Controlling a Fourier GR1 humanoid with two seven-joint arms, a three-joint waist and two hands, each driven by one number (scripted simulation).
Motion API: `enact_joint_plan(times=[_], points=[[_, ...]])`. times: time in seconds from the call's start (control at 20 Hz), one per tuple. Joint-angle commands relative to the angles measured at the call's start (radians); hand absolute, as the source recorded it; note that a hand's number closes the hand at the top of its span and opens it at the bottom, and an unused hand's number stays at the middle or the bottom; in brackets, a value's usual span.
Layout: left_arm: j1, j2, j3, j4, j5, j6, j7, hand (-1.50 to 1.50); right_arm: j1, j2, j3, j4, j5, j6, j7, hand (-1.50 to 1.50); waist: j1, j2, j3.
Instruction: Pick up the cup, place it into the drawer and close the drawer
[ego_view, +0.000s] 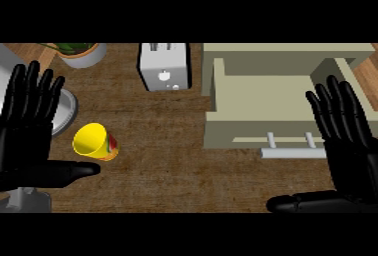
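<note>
a: where was the cup (94, 142) at that moment?

b: it stood upright on the brown counter (177, 165), its yellow mouth facing up, with a red and green pattern on its side. it sat just right of the left hand (29, 130) and above that hand's thumb, but nothing had hold of it.

a: and the hands?

b: the left hand stood flat at the view's left edge, fingers straight and pointing up, thumb stuck out to the right, holding nothing. the right hand (347, 145) was the same at the right edge, fingers straight and spread, thumb pointing left along the bottom, empty too.

a: the drawer?

b: the beige drawer (258, 100) was pulled open toward the viewer, its inside bare as far as i could see, with a pale bar handle (291, 152) on its front. the right hand overlapped its right side.

a: anything else on top?

b: a white toaster (164, 67) just left of the drawer, a potted plant (77, 52) at upper left, and a grey round rim (66, 112) partly hidden behind the left hand.
</note>
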Motion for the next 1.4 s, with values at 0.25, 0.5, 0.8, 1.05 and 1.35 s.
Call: enact_joint_plan(times=[0.25,0.5,0.8,1.05,1.35], points=[[-0.037,0.009,0.015,0.026,0.007,0.028,0.021,-1.5,0.053,-0.002,-0.027,0.006,-0.04,0.045,-0.029,-1.5,-0.001,-0.001,0.0],[-0.006,0.008,0.005,0.055,-0.011,0.018,-0.005,-1.5,-0.051,0.017,-0.023,0.073,-0.009,0.008,-0.027,-1.5,0.001,0.0,0.0],[-0.009,0.017,0.024,0.103,-0.021,0.036,-0.001,-1.5,-0.117,-0.004,-0.069,0.102,-0.047,0.013,0.007,-1.5,0.002,0.0,0.0],[0.081,0.019,0.035,0.096,-0.009,0.004,-0.023,-1.5,-0.11,0.012,-0.029,0.055,0.002,-0.014,0.035,-1.5,0.004,-0.001,0.0],[0.144,0.016,0.069,0.254,-0.024,-0.039,-0.182,-1.5,-0.107,-0.049,-0.13,0.092,-0.09,0.057,0.003,-1.5,0.004,0.0,0.0]])
